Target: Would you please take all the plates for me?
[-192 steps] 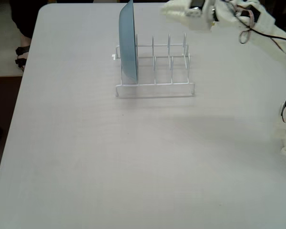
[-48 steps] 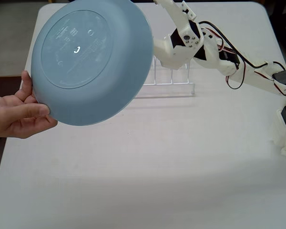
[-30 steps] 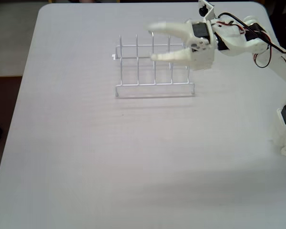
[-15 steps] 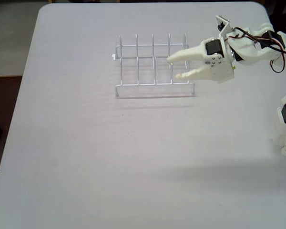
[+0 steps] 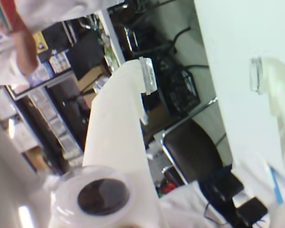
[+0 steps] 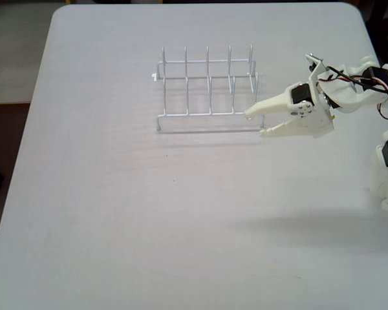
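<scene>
Plates visible only in a person's hand in the wrist view: the white wire rack (image 6: 207, 87) stands with all its slots bare on the pale grey table (image 6: 149, 213), so the task looks done. The white two-finger gripper (image 6: 257, 124) hangs just right of the rack's front corner, fingers apart and holding nothing, probably free to pull away.

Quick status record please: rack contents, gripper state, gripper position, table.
rack: white wire rack stands upright near the table's far edge, all slots empty
plates: in a person's hand in the wrist view
gripper: gripper open, holding nothing
gripper position: by the rack's right front corner in the fixed view
table: white table bare apart from rack and arm
</scene>
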